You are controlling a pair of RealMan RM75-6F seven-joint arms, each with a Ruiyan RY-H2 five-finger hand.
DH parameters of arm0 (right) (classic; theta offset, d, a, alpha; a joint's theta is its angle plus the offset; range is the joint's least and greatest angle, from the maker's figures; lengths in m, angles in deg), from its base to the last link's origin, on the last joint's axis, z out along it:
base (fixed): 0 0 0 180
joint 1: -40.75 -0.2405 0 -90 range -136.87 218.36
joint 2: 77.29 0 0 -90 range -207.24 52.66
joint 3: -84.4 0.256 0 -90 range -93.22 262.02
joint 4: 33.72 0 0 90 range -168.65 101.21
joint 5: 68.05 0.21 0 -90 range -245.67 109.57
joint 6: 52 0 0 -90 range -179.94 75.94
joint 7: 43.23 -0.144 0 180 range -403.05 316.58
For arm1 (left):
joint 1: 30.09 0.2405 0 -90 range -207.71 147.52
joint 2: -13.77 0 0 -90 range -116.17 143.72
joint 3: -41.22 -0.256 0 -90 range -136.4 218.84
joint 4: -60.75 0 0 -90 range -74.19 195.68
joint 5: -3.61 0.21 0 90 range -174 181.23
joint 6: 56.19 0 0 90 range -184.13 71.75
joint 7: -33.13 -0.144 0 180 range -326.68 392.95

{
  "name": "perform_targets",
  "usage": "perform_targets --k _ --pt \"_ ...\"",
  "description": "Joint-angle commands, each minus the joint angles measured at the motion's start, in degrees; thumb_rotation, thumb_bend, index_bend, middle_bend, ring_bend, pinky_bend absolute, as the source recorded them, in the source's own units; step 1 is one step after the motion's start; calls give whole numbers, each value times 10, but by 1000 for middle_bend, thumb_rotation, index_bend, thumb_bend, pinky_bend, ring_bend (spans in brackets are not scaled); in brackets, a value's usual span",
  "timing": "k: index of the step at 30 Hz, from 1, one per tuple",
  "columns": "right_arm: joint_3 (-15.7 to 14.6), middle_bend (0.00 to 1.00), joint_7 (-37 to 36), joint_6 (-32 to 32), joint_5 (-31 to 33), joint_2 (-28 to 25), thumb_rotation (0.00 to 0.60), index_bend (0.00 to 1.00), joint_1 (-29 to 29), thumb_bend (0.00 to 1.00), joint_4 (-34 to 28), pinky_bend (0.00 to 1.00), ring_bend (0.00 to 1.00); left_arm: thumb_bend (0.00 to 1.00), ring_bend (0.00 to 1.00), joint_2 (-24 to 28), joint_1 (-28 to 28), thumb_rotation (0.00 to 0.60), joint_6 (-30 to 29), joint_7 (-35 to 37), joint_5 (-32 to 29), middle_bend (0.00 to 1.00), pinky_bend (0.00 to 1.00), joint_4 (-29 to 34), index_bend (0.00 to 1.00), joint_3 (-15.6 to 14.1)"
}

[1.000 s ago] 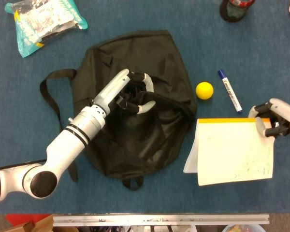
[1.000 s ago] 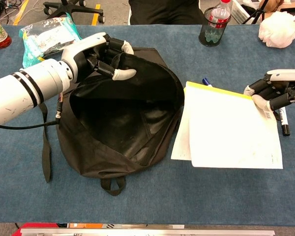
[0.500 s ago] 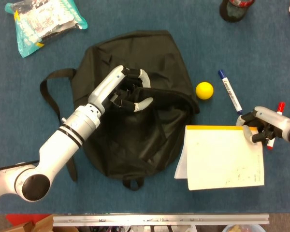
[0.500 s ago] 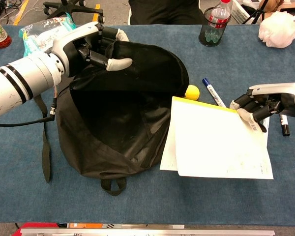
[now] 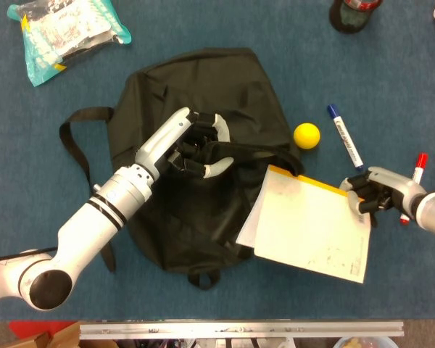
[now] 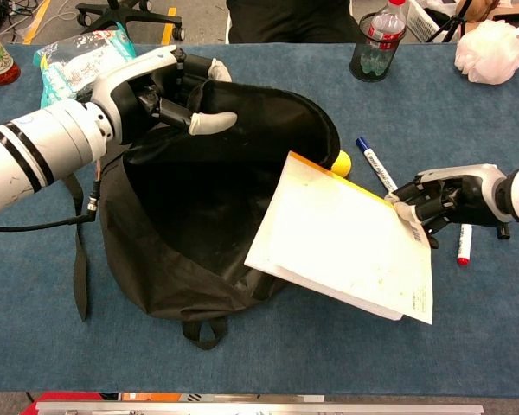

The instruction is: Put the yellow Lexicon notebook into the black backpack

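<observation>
From the chest view I look straight into the black backpack (image 6: 216,207): its mouth gapes toward me and the dark lining shows. The head view gives me only the top of the bag (image 5: 203,152) and its side strap, but it also shows a white marker at the right edge of the frame. The chest view alone takes in the far edge of the worktop (image 6: 268,346), with a dark cup (image 6: 369,57), a bottle (image 6: 388,22) standing in it, a white crumpled bag (image 6: 491,50), and chair casters on the floor beyond.

The worktop is covered in blue cloth. On it lie a teal packet (image 5: 67,32), a yellow ball (image 5: 307,135), a blue-capped marker (image 5: 344,136) and a red-capped marker (image 5: 412,181).

My left hand (image 5: 199,141) grips the upper rim of the backpack and holds the opening lifted. My right hand (image 6: 428,206) pinches the right corner of the yellow Lexicon notebook (image 6: 342,242).

The notebook is tilted, its long axis running diagonally from the bag's mouth toward the near right. Its yellow bound edge faces the ball, and its left corner overlaps the backpack's opening.
</observation>
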Motion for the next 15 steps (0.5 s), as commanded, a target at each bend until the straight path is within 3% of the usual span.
perform_targets --k 1,9,15 --pt "-21 688 -2 -4 30 9 600 758 -24 689 4 723 542 316 649 -1 0 600 -1 -1 3 653 832 1 623 -1" --pt "-70 688 -29 -22 123 26 600 765 -92 708 18 724 542 316 645 0 4 600 0 -5 21 651 827 6 623 -15" --pt "-103 688 -22 -13 152 36 600 765 -131 720 21 724 542 316 642 2 6 600 1 -4 34 649 823 10 623 -23"
